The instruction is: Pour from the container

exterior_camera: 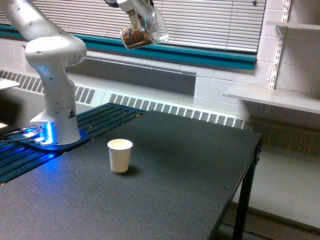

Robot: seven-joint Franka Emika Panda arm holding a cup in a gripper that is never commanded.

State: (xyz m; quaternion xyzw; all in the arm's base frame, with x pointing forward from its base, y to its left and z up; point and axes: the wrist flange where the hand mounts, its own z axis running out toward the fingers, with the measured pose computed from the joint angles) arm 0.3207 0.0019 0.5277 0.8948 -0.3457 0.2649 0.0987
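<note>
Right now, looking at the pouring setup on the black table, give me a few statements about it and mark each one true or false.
1. The hand holds the clear container high above the table. True.
2. The container is empty. False: brown material sits in its lower end.
3. The white paper cup lies tipped on its side. False: it stands upright on the table.
4. The container is tilted, not level. True.
5. The container's mouth touches the paper cup. False: they are far apart, the container up in front of the window blinds.
</note>
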